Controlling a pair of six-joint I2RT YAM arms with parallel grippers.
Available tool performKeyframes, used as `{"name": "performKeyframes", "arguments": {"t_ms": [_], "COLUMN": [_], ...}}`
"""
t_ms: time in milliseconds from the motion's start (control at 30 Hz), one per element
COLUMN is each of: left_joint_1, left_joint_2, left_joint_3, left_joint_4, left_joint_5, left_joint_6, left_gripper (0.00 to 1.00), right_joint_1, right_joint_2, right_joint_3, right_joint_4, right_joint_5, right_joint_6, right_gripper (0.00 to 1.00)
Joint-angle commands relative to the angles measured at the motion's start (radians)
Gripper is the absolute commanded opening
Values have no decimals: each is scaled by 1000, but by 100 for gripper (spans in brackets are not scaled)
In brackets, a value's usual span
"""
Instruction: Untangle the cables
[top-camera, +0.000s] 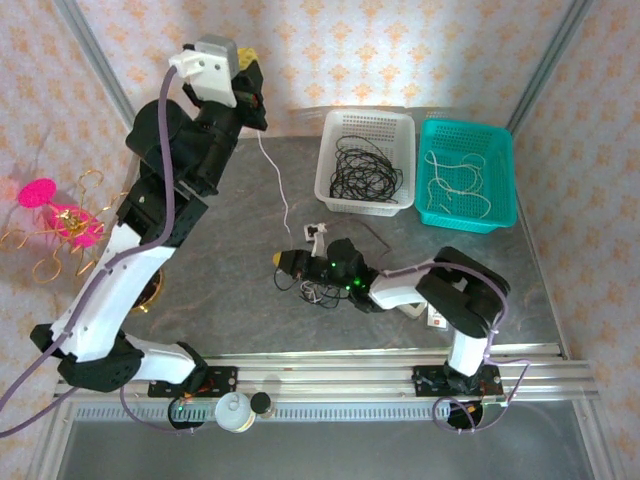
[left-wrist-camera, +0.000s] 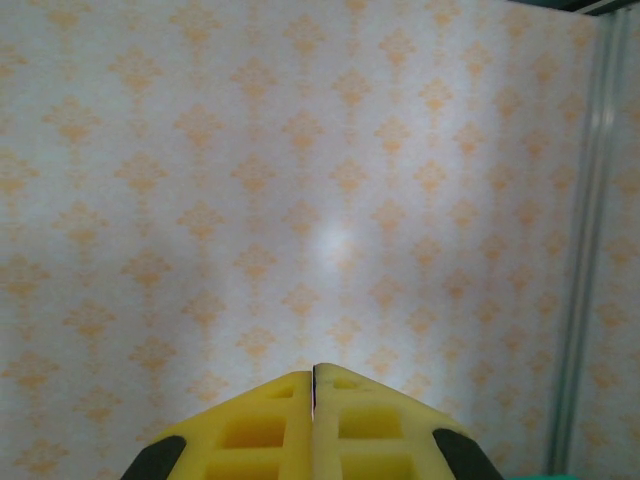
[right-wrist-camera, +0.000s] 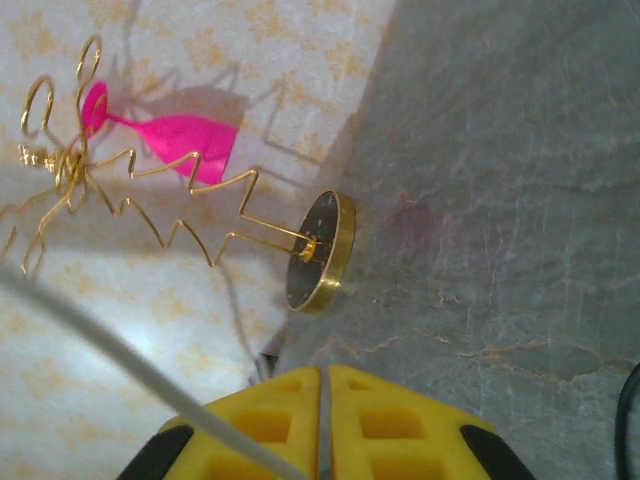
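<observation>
On the grey table (top-camera: 230, 305) the limp, light cables (top-camera: 316, 292) lie knotted by my right gripper (right-wrist-camera: 324, 400), fingers (right-wrist-camera: 275, 425) all but closed beside a white cable (top-camera: 280, 185) running up toward the left gripper (left-wrist-camera: 313, 400), fingers (left-wrist-camera: 262, 432) pressed together, so I'd pinch close to the knot.

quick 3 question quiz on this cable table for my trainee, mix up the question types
1. True or false: the white basket holds black cables.
2. Which basket holds the white cables? A, the white basket. B, the teal basket. C, neither.
3. Fill in: the long white cable beside the right tool leads up to the raised ___ tool.

Key: 1 true. 2 B. 3 left; the left tool is lifted toward the back wall.
</observation>
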Motion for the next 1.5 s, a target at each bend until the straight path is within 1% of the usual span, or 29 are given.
{"name": "performKeyframes", "arguments": {"t_ms": [0,100,200,267,367,433,533,633,667,800,900,933,1000,1067,1133,1233,1367,1467], "left_joint_1": [50,93,122,135,147,154,164,171,173,176,178,177,178,177,178,178,178,178], "left_joint_2": [30,67,99,112,119,116,110,107,105,104,101,98,87,73,61,43,4,-34], "left_joint_3": [61,106,141,159,173,174,174,172,172,166,162,159,142,120,104,80,29,-26], "left_joint_4": [13,-1,-12,-18,-21,-17,-9,-10,-9,-14,-22,-26,-23,-18,-18,-24,-29,-23], "left_joint_5": [21,51,75,85,87,89,92,99,103,119,146,148,148,148,157,173,220,271], "left_joint_6": [-25,-57,-79,-92,-103,-108,-114,-119,-119,-117,-112,-110,-105,-103,-106,-117,-147,-174], "left_gripper": [0,0,0,0,0,0,0,0,0,0,0,0,0,0,0,0,0,0], "right_joint_1": [72,138,171,184,193,195,197,201,202,201,201,202,202,199,194,166,90,43], "right_joint_2": [-102,-152,-164,-158,-150,-147,-133,-130,-135,-160,-182,-193,-224,-261,-297,-367,-476,-555], "right_joint_3": [-30,-69,-69,-51,-40,-37,-24,-41,-55,-117,-139,-145,-162,-168,-164,-154,-137,-115], "right_joint_4": [-108,-144,-240,-316,-399,-442,-500,-494,-474,-365,-329,-317,-285,-274,-277,-289,-310,-327], "right_joint_5": [100,139,192,259,397,492,579,642,657,661,658,647,633,611,569,499,365,269], "right_joint_6": [-376,-592,-694,-723,-736,-727,-753,-778,-780,-790,-773,-773,-762,-763,-777,-795,-800,-840], "right_gripper": [14,16,19,20,21,20,17,3,0,0,0,1,13,27,38,45,51,65]}}
